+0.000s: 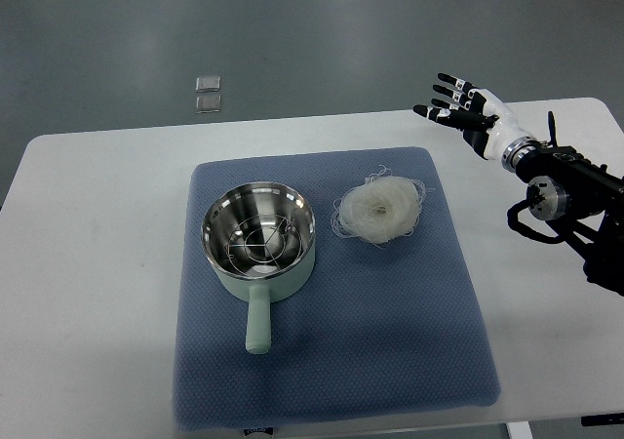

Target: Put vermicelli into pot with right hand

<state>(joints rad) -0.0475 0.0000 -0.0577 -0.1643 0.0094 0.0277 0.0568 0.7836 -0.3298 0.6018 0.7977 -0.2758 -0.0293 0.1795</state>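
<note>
Nearest you, the blue mat (390,361) covers the middle of the white worktop (88,263), prob. to stop things sliding. On its left half sits the pot (259,239), mint outside, steel inside, handle pointing back toward you, so the mouth is open from above. A wire rack w/ something pale under it lies in the bottom. Just right of the pot, apart from it, the vermicelli (379,208) rests on the mat as a loose white nest, nothing touching it. Farther back and right, your right hand (458,105) hovers over the worktop's far edge, fingers spread, holding nothing, well apart from the noodles. Grasp not yet begun. Left arm isn't visible.
</note>
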